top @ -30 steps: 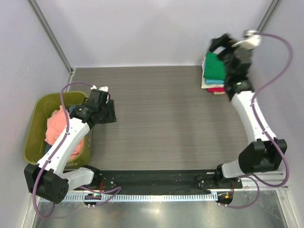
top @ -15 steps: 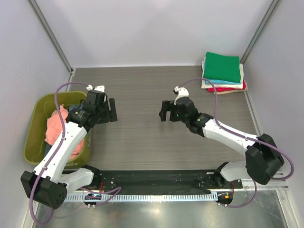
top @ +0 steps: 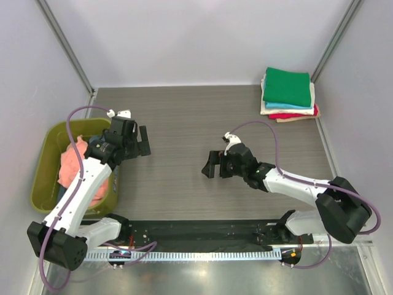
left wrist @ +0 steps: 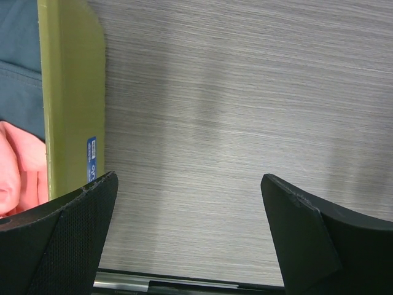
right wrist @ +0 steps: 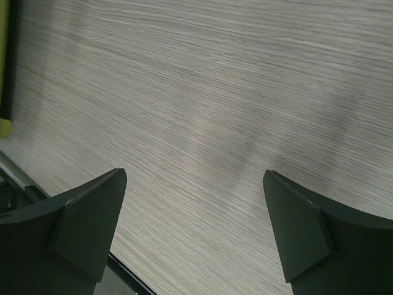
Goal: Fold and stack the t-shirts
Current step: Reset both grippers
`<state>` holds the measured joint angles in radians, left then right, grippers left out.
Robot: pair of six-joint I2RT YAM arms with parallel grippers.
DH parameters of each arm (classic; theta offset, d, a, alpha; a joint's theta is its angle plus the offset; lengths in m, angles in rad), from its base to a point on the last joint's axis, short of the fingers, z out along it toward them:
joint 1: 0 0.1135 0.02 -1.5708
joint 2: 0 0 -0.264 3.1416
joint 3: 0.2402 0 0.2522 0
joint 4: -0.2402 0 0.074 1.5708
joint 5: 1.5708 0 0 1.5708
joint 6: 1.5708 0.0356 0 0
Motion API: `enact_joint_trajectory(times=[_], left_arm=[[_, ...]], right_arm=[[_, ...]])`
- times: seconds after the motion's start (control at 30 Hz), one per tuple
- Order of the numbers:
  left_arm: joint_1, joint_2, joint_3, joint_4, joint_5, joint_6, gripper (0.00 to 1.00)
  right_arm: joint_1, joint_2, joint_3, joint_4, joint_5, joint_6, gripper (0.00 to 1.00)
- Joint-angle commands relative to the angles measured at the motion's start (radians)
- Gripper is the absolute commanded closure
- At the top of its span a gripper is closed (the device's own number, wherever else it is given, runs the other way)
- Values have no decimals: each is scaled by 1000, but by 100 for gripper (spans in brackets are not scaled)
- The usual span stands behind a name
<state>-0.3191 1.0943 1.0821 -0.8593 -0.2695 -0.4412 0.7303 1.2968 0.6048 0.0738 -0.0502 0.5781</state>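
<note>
Left jaws: released and spread wide, with nothing between my two black fingers [left wrist: 61,239]. Only bare surface shows in the gap.
Right jaws: also released, wide apart and empty. These fingers [right wrist: 80,227] frame bare surface too.
Between the pairs: my left and right jaws point roughly toward each other over the middle of the surface and are well apart.
Beside left jaws: the olive-green tub [left wrist: 70,92] stands just to their left, its wall close to my left finger. I cannot tell whether they touch.
In the tub: a salmon-pink t-shirt [top: 72,165] lies crumpled to the left of my left jaws. A dark blue-grey t-shirt [left wrist: 18,61] shows beyond it in the left wrist view.
Far from right jaws: a folded stack sits well off to their far right, in the far right corner of the surface. The bright green t-shirt [top: 287,86] is on top, then the cyan t-shirt [top: 288,106], the cream t-shirt [top: 265,109], the red t-shirt and a tan t-shirt at the bottom.
Surface: grey with fine wood-grain lines running side to side [top: 196,117], matte, with soft shadows under both jaws.
Near edge: a black rail [top: 196,230] runs behind both jaws, with my arm bases at its ends.
Cables: purple cables [top: 270,132] loop from each wrist back toward the bases.
Room: pale lilac walls [top: 184,37] close in the surface on the far side and on both sides. A slanted metal post [top: 64,43] rises at the far left corner and another post [top: 334,40] at the far right.
</note>
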Motion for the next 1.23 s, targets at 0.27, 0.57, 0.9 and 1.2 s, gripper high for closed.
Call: enact_joint_trajectory(times=[0.27, 0.57, 0.9, 1.2], left_arm=[[3, 16, 9, 5, -11, -4, 0], [5, 19, 10, 5, -16, -4, 0], [5, 9, 9, 5, -31, -5, 0], [3, -22, 9, 3, -65, -21, 0]], right_arm=[[21, 78, -5, 192, -79, 52, 0], [35, 168, 36, 242, -103, 48, 0], [63, 234, 58, 251, -108, 63, 0], [115, 171, 9, 287, -18, 23, 0]])
